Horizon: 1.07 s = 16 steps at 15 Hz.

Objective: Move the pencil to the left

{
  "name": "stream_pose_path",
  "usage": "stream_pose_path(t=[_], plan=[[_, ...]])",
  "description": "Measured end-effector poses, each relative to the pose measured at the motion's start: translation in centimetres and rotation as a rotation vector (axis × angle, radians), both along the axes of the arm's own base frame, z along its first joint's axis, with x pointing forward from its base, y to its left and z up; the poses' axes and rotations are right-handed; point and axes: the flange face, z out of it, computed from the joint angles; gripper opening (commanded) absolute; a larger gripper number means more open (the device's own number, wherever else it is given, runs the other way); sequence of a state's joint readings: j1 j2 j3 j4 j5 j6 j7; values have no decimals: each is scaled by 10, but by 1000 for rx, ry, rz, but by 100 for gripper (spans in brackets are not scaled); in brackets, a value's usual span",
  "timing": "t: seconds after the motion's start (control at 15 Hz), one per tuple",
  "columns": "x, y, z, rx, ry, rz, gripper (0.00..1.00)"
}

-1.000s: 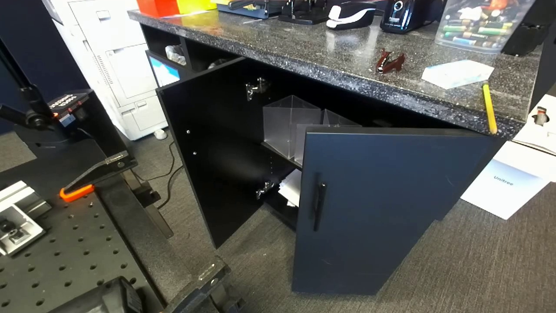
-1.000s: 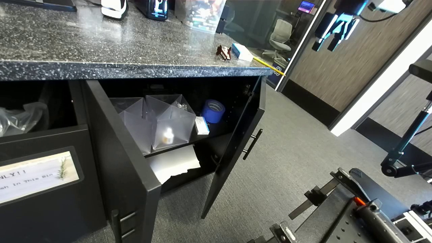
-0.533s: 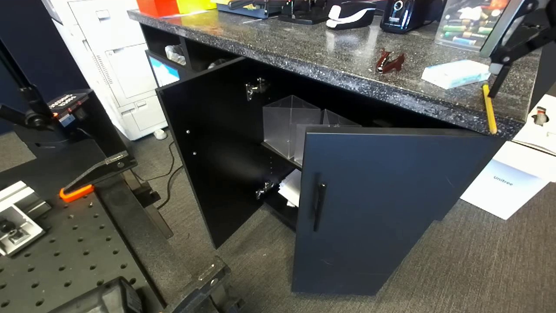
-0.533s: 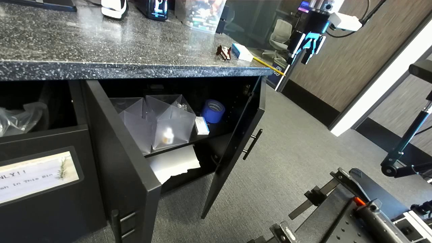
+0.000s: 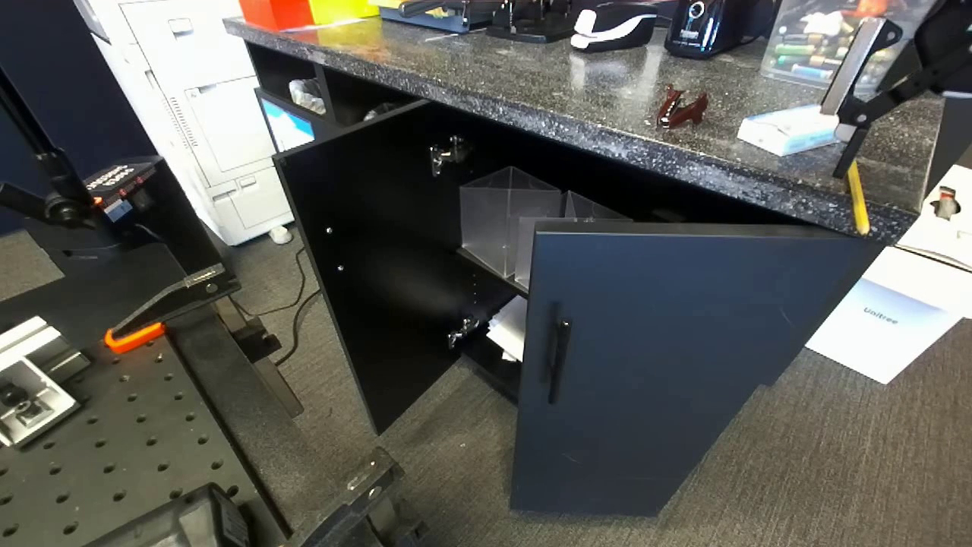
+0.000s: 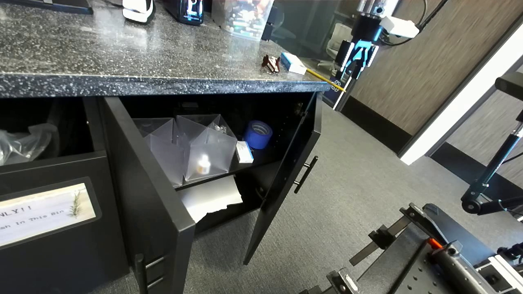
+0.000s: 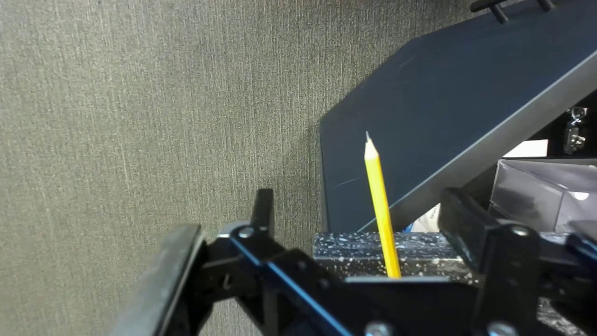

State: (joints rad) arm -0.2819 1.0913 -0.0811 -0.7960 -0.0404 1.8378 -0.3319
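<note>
The slim yellow pencil (image 5: 858, 201) lies on the dark speckled counter near its front right corner. Its sharpened tip sticks out past the counter edge in the wrist view (image 7: 382, 205). It also shows in an exterior view (image 6: 325, 79). My gripper (image 6: 348, 76) is open and points down near the pencil. In the wrist view the open fingers (image 7: 358, 205) stand wide apart, with the pencil between them and a gap on each side. In an exterior view a finger covers the pencil's back end.
A white-and-blue box (image 5: 782, 135) lies just behind the pencil, partly covered by the gripper. A brown staple remover (image 5: 681, 108) and a clear marker bin (image 6: 245, 20) stand on the counter. The cabinet door (image 5: 668, 365) hangs open below the counter edge.
My gripper has moved in and down over the counter corner toward the pencil, entering an exterior view from the right. It stays open. The pencil has not moved.
</note>
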Motion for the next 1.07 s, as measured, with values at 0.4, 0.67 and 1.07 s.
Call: stream_pose_path(t=[0.4,0.67,1.07], plan=[[7,9,-37,10,31,12,13],[8,13,-42,12,46,17,0],[21,46,7,-11,27,55,2]])
